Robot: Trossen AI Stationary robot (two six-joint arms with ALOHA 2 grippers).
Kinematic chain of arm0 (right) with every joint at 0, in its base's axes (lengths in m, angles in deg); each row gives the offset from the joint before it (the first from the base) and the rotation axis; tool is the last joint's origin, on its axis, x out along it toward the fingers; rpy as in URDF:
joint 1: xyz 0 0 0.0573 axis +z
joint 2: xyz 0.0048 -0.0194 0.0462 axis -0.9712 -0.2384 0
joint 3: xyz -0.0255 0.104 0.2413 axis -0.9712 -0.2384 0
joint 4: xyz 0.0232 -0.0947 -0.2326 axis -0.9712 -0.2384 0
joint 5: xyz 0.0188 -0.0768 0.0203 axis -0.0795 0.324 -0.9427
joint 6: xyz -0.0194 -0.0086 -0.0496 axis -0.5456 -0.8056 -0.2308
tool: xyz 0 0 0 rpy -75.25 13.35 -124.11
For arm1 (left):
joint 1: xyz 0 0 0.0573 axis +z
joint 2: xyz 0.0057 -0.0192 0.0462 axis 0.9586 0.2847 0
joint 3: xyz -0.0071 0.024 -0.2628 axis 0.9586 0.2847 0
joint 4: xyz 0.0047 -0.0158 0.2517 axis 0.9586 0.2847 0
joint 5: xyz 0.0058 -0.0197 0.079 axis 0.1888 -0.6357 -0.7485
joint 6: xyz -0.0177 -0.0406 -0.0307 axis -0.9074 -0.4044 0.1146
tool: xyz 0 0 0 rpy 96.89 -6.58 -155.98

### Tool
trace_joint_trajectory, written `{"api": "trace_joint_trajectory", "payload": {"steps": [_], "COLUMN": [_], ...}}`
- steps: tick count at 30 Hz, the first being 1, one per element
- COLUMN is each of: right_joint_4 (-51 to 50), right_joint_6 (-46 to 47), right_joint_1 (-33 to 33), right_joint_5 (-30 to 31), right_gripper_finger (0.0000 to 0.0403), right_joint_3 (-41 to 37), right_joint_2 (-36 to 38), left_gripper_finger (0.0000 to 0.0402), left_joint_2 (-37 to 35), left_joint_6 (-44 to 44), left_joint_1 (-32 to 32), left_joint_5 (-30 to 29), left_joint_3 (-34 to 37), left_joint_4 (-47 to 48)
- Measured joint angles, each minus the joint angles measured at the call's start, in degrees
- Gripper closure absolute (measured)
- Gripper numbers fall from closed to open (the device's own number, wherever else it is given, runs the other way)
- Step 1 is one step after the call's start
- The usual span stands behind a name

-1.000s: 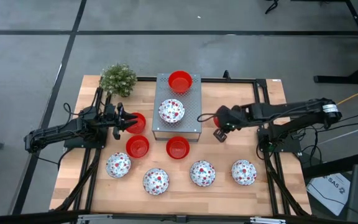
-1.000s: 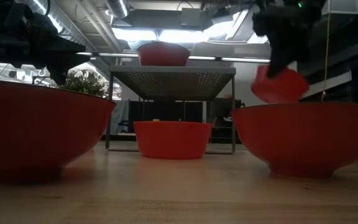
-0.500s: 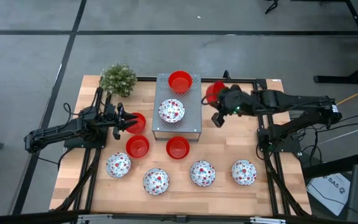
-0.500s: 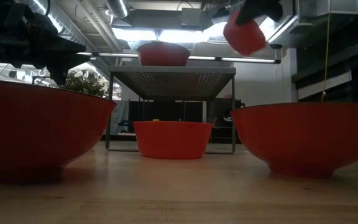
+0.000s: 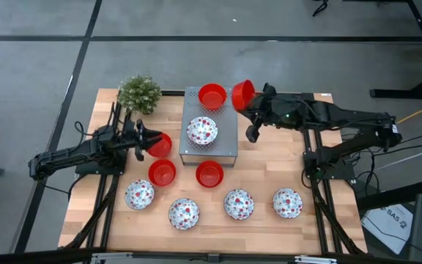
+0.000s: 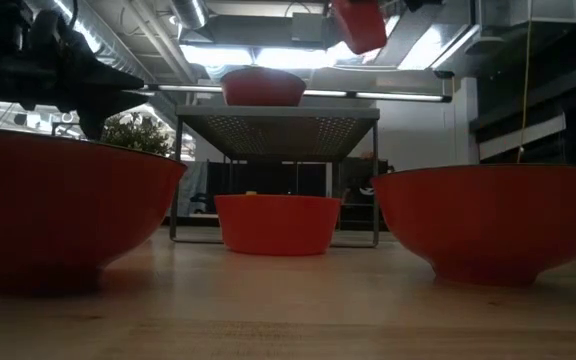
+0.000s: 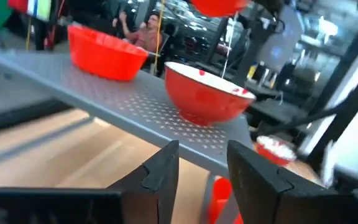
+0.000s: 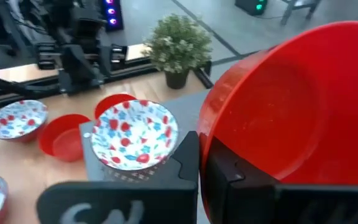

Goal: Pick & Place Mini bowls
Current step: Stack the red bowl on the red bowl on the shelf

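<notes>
**Red bowl held aloft beside the perforated box**

On the pale wooden desk (image 5: 269, 176), four speckled bowls (image 5: 184, 213) lay in a row along the near edge. Behind them sat two red bowls (image 5: 163, 173). Mid-desk, the left pincer (image 5: 143, 141) stood partly open and empty, beside another red bowl (image 5: 160, 144). The grey perforated box (image 5: 226, 144) carried a speckled bowl (image 5: 202, 130) and a red one (image 5: 212, 96). Just beside its far right corner, the right pincer (image 5: 249, 103) was clamped tight on a tilted red bowl (image 5: 242, 94), held in the air. A green plant (image 5: 139, 93) stood at the far left corner. Grey floor surrounded the desk; the low view showed ceiling lights (image 6: 208, 52) beyond.
</notes>
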Motion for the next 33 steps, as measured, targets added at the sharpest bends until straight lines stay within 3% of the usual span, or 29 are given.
{"api": "trace_joint_trajectory", "payload": {"steps": [5, 12, 17, 23, 33], "right_joint_4": [3.39, 11.68, 11.41, 6.42, -17.18], "right_joint_6": [-2.12, -7.79, -7.94, -14.64, -21.78], "right_joint_1": [-1.53, -7.3, -10.95, -13.78, -16.61], "right_joint_5": [-0.41, -9.31, -12.1, -16.82, -17.23], "right_gripper_finger": [0.0396, 0.0395, 0.0395, 0.0395, 0.0395], "right_joint_3": [0.0, 0.0, 1.47, 10.65, 33.23], "right_joint_2": [-1.81, -7.91, -11.62, -19.07, -34.93], "left_gripper_finger": [0.0272, 0.0272, 0.0272, 0.0272, 0.0272], "left_joint_2": [-0.01, -0.01, -0.01, -0.01, 0.01], "left_joint_6": [-11.21, -22.45, -23.99, -23.97, -23.93], "left_joint_1": [-0.01, 0.01, 0.01, -0.01, 0.01], "left_joint_5": [-0.21, -1.56, -4.14, -5.99, -5.8], "left_joint_3": [0.0, 0.0, 0.0, 0.0, 0.0], "left_joint_4": [-0.57, -0.98, -1.05, -2.13, -2.07]}}
